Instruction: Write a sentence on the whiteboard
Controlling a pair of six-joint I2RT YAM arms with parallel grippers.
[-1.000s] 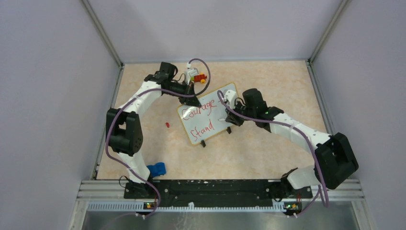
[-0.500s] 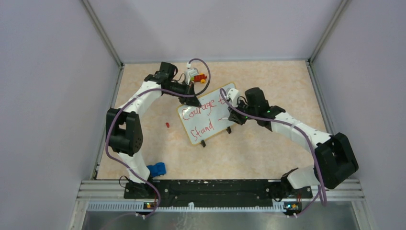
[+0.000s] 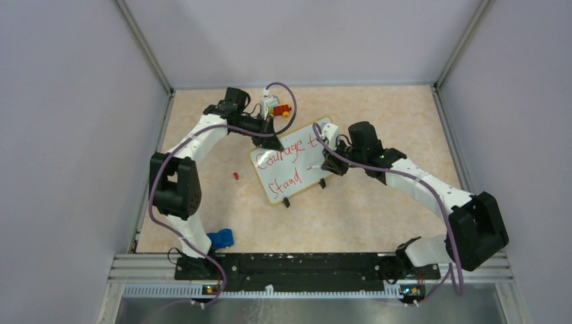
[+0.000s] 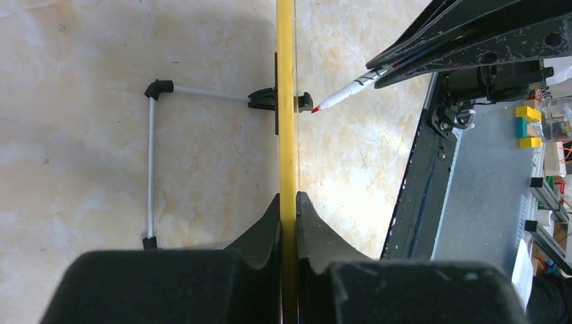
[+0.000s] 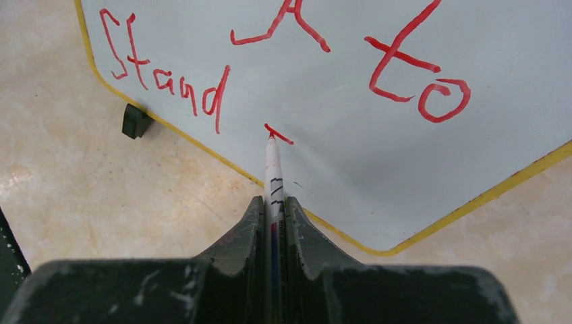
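Note:
The whiteboard (image 3: 291, 177) stands tilted on two black feet mid-table, with a yellow rim. The sentence (image 3: 287, 150) in red reads "Courage to" above "Stand". My left gripper (image 3: 267, 141) is shut on the board's upper left edge; in the left wrist view the yellow rim (image 4: 286, 101) runs between the jaws of the left gripper (image 4: 288, 201). My right gripper (image 3: 328, 163) is shut on a white marker (image 5: 272, 169). Its red tip touches the whiteboard (image 5: 337, 67) at a short stroke (image 5: 278, 134) right of "Stand" (image 5: 168, 81). The marker (image 4: 344, 94) also shows in the left wrist view.
A small red cap (image 3: 235, 176) lies left of the board. A blue object (image 3: 220, 238) sits by the left arm's base. Coloured toy blocks (image 3: 277, 106) stand at the back behind the left gripper. Grey walls enclose the table; a black rail (image 3: 303, 264) runs along the near edge.
My right gripper has shifted a little to the right with the marker, leaving a short red stroke after "Stand". The left gripper and the board have not moved.

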